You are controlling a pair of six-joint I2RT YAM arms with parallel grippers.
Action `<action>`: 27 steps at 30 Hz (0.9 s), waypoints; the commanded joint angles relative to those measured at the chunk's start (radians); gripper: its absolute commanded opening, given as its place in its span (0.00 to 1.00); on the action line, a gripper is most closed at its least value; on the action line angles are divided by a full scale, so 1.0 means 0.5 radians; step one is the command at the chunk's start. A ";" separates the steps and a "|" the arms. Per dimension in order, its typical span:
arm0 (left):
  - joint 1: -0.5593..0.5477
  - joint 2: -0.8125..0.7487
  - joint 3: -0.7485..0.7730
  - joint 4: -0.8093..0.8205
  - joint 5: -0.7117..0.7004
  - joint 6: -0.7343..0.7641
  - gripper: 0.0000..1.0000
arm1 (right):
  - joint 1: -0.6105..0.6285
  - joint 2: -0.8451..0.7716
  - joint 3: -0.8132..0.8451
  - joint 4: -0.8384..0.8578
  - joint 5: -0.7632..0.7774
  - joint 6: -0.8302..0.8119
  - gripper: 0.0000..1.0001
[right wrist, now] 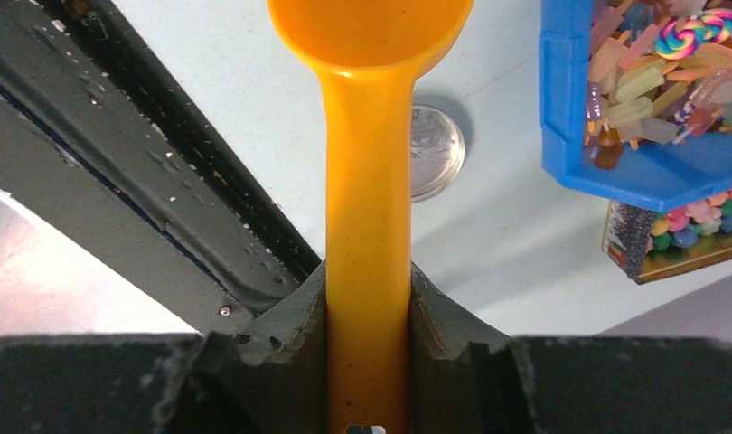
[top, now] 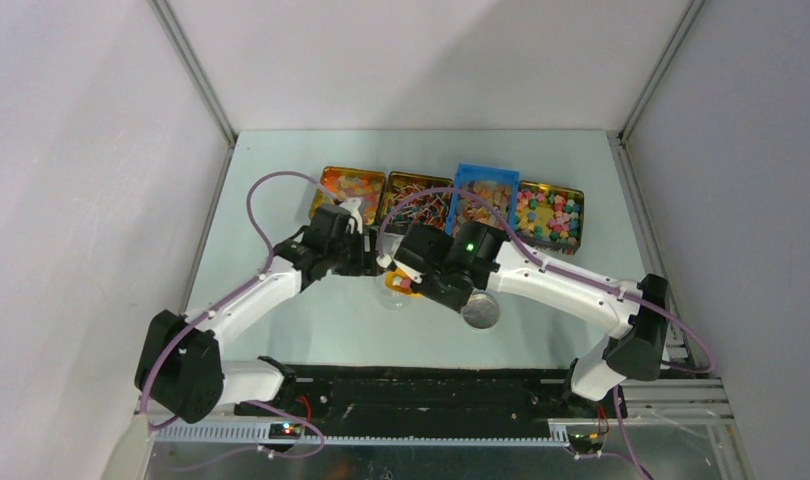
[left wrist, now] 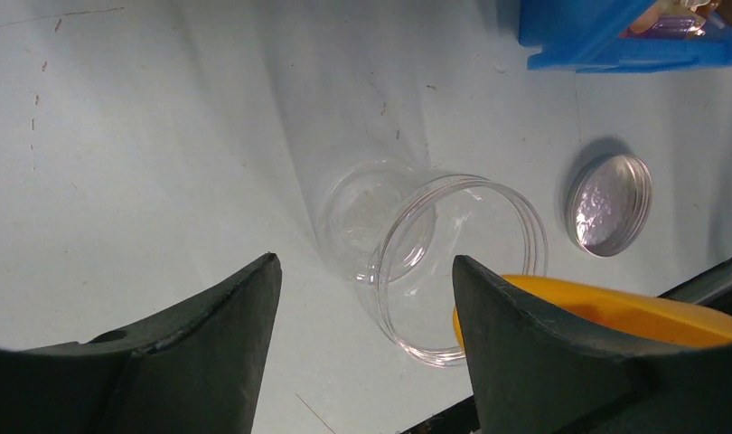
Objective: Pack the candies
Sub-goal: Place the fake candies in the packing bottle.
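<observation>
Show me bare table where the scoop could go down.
Bare: the table strip behind the candy trays, and the left side beyond the left arm. Crowded: the middle, around jar, lid and scoop.

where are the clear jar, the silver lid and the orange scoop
clear jar (left wrist: pixel 426 253): left wrist view, just inside its open mouth
silver lid (left wrist: pixel 608 204): left wrist view, middle of its shiny face
orange scoop (right wrist: pixel 367 226): right wrist view, midway along its handle

Sorted into four heaps of candies (top: pixel 486 195), side by side at the far end: orange-red gummies (top: pixel 353 186), white-stick lollipops (top: pixel 418 200), pastel wrapped pieces (right wrist: pixel 633 86), tiny multicoloured sweets (top: pixel 548 215).
</observation>
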 commanded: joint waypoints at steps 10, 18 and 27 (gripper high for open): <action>0.009 -0.033 0.037 0.010 -0.051 0.053 0.77 | -0.091 0.103 0.152 -0.103 -0.077 0.100 0.00; 0.009 -0.053 0.084 -0.007 -0.054 0.065 0.78 | -0.194 0.157 0.235 -0.192 -0.092 0.119 0.00; 0.011 -0.336 0.168 -0.021 -0.047 0.040 0.81 | -0.134 0.158 0.227 -0.238 -0.084 0.087 0.00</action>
